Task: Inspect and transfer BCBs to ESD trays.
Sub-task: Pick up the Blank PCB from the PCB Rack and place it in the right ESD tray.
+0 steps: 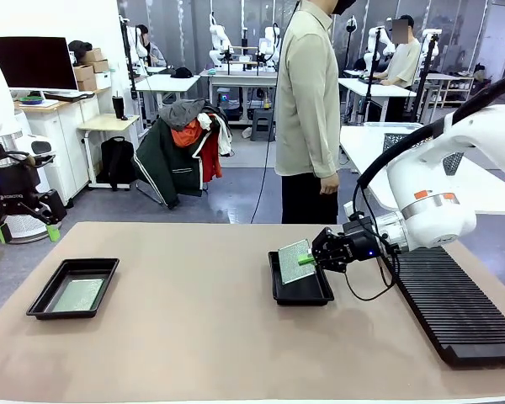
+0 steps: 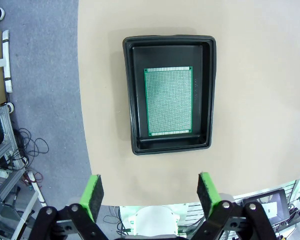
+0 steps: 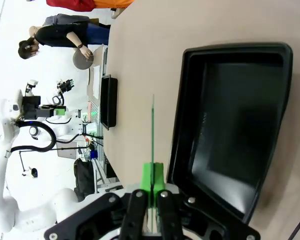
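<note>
One BCB (image 1: 295, 254) clamped in right gripper (image 1: 309, 260) over empty tray (image 1: 301, 297) rim, left gripper (image 2: 151, 192) spread, clear of filled tray (image 2: 129, 100)

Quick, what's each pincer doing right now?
Left pincer: open, holding nothing.
Right pincer: shut on a green board.

No words or numbers can be read here. The left end effector (image 1: 25, 231), just past the left end of the table (image 1: 194, 337), has a tiny pale mark (too small to read).
</note>
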